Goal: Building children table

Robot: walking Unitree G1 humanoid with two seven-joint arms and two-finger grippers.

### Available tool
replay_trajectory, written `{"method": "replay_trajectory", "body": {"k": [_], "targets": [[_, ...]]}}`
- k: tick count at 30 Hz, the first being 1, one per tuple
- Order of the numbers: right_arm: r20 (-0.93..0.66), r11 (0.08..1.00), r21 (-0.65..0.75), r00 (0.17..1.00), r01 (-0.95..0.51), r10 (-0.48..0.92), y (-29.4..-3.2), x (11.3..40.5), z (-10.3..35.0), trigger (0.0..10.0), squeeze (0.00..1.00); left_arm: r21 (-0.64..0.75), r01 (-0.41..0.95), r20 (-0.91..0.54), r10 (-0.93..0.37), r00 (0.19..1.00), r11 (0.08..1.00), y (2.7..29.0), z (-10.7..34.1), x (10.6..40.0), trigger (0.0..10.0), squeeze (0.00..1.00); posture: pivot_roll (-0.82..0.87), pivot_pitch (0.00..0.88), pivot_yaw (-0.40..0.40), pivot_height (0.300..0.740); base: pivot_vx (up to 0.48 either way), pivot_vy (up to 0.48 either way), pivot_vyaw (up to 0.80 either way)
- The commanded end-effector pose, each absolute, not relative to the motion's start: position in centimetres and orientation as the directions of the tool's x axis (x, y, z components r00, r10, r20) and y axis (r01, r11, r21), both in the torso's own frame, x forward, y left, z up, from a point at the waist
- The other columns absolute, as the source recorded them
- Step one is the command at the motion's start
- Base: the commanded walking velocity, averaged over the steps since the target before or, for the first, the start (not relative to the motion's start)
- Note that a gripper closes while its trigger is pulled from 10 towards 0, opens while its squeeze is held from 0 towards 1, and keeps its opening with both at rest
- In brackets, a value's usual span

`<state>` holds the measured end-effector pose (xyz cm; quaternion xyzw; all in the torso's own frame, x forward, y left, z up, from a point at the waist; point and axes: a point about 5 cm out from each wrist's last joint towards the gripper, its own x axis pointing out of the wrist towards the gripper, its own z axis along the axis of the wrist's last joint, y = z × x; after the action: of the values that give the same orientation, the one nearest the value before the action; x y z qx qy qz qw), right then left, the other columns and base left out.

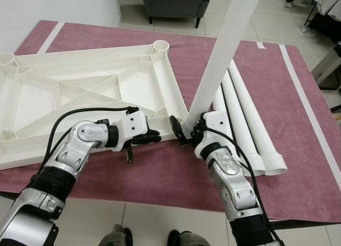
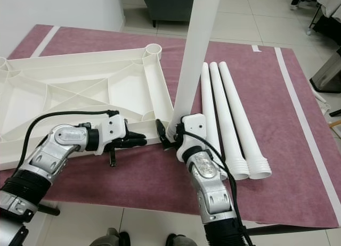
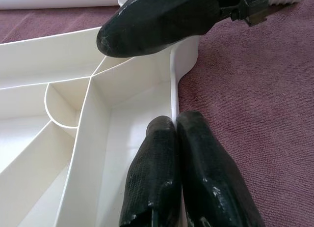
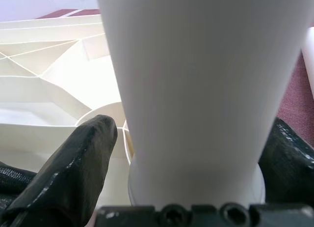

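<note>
Head views: upturned white tabletop flat on a maroon mat. Right gripper clamped on a white leg, held upright at the near corner socket; three spare legs beside.

Left wrist view: left gripper pressed together, pinching the tabletop's rim wall.

Right wrist view: leg base seated over the socket. Likely light, stiff, smooth plastic; best gripped low, near the base.
</note>
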<state>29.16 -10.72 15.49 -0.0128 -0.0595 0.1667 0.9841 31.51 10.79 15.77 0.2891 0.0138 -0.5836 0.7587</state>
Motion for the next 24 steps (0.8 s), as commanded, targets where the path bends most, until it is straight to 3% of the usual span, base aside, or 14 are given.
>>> {"method": "replay_trajectory", "body": {"k": [1, 4, 5, 6, 7, 8, 9, 14, 24], "targets": [[0.112, 0.945, -0.040, 0.938, -0.326, 0.328, -10.7, 29.2, 15.3, 10.0, 0.39, 0.357, 0.918, -0.429, -0.843, 0.324, 0.171, 11.6, 13.6, 31.2, 10.0, 0.00, 0.06, 0.143, 0.005, 0.740, 0.000, 0.000, 0.00], [0.114, 0.945, -0.042, 0.938, -0.324, 0.327, -10.8, 29.3, 15.4, 10.0, 0.39, 0.357, 0.918, -0.429, -0.843, 0.324, 0.171, 11.6, 13.6, 31.2, 10.0, 0.00, 0.06, 0.143, 0.005, 0.740, 0.000, 0.000, 0.00], [0.117, 0.945, -0.047, 0.938, -0.323, 0.326, -10.8, 29.3, 15.4, 10.0, 0.65, 0.357, 0.918, -0.429, -0.843, 0.324, 0.171, 11.6, 13.6, 31.2, 10.0, 0.00, 0.06, 0.143, 0.005, 0.740, 0.000, 0.000, 0.00], [0.117, 0.945, -0.047, 0.938, -0.323, 0.326, -10.8, 29.3, 15.4, 10.0, 0.65, 0.357, 0.918, -0.429, -0.843, 0.324, 0.171, 11.6, 13.6, 31.2, 10.0, 0.00, 0.06, 0.143, 0.005, 0.740, 0.000, 0.000, 0.00], [0.120, 0.945, -0.051, 0.937, -0.324, 0.328, -10.9, 29.3, 15.4, 10.0, 1.00, 0.357, 0.918, -0.429, -0.843, 0.324, 0.172, 11.6, 13.6, 31.3, 10.0, 0.00, 0.05, 0.143, 0.006, 0.740, 0.000, 0.000, 0.00], [0.120, 0.945, -0.051, 0.937, -0.324, 0.328, -10.9, 29.3, 15.4, 10.0, 1.00, 0.357, 0.918, -0.429, -0.843, 0.324, 0.172, 11.6, 13.6, 31.3, 10.0, 0.00, 0.05, 0.143, 0.006, 0.740, 0.000, 0.000, 0.00], [0.127, 0.941, -0.057, 0.932, -0.334, 0.339, -10.8, 29.3, 15.6, 10.0, 0.00, 0.357, 0.918, -0.429, -0.843, 0.324, 0.172, 11.6, 13.6, 31.3, 10.0, 0.00, 0.05, 0.142, 0.007, 0.740, 0.000, 0.000, 0.00], [0.162, 0.903, -0.086, 0.889, -0.420, 0.429, -10.5, 28.8, 16.7, 10.0, 0.00, 0.358, 0.918, -0.429, -0.843, 0.325, 0.172, 11.7, 13.6, 31.3, 10.0, 0.00, 0.05, 0.143, 0.008, 0.740, 0.000, 0.000, 0.00], [0.184, 0.877, -0.195, 0.862, -0.439, 0.472, -11.8, 29.1, 18.2, 10.0, 0.00, 0.355, 0.919, -0.427, -0.845, 0.322, 0.170, 11.6, 13.6, 31.2, 10.0, 0.00, 0.05, 0.143, 0.008, 0.740, 0.000, 0.000, 0.00]]}}
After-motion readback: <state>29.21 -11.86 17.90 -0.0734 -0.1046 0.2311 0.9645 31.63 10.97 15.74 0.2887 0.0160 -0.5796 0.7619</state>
